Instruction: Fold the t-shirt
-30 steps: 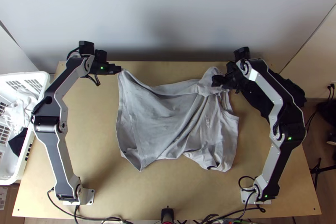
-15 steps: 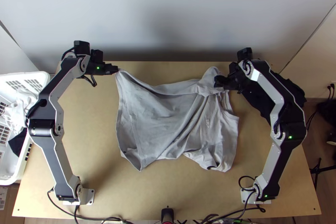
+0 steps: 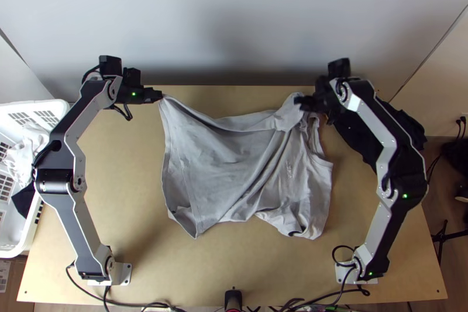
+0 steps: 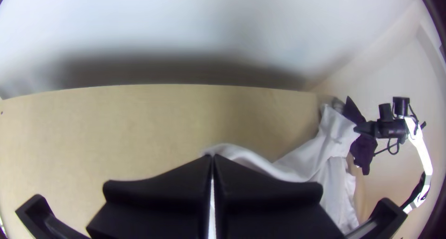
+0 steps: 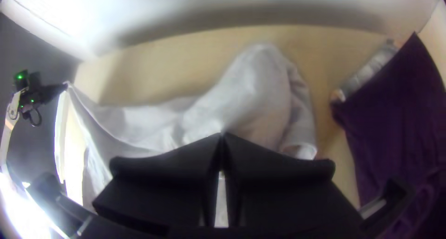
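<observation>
1. T-shirt (image 3: 228,154): it lay on the wooden table (image 3: 128,183), well apart from the white basket (image 3: 55,105), partly spread, creased slantwise, and bunched at its upper part farther from the basket.
2. From where I stood, the left gripper (image 4: 213,158) had its fingers pressed together on the upper corner nearer the basket, pinching the cloth there.
3. The right gripper (image 5: 222,134) was over the bunched part, farther from the basket, with its fingertips together. I couldn't tell whether any fabric was caught between them.
4. I judged the step to be straightening ahead of folding. Done well, it wanted a firm bite on a single edge in the bunch, then a low, gentle pull away from the basket while the left side held its corner.
5. Tugging too hard could have slipped that corner. The dark cloth (image 3: 357,142), beyond the shirt from the basket, needed avoiding too.
</observation>
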Controlling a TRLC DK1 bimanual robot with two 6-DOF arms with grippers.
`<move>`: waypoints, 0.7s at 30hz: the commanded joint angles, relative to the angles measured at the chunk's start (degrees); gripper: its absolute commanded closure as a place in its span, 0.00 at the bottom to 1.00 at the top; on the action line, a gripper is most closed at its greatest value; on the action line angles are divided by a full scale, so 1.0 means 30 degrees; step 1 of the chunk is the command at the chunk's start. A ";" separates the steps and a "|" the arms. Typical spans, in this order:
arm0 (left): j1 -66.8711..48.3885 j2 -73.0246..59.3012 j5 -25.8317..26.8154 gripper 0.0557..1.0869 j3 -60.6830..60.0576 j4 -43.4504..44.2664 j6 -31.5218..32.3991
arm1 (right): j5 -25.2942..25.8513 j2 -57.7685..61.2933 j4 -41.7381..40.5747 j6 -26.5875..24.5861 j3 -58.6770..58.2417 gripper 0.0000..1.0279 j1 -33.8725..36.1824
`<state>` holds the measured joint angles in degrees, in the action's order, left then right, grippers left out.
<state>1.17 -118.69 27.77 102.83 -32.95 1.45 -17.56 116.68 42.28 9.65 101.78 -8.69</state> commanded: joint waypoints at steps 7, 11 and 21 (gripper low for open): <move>-0.0214 0.0512 0.0353 0.97 -0.0525 0.0085 0.0892 | 0.0083 0.0363 -0.5539 -0.0111 0.2695 0.97 -0.0385; -0.0214 0.0629 0.0558 0.97 -0.0760 0.0348 0.1742 | 0.0112 0.1154 -0.6623 -0.0668 0.2754 0.97 -0.0502; -0.0097 0.1625 0.0646 0.97 -0.2576 0.1872 0.2504 | 0.1665 0.1623 -1.1897 -0.2221 0.1670 0.97 -0.1293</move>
<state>0.78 -115.52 29.50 98.37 -29.85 7.77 -14.76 120.03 15.27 5.50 107.35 -11.16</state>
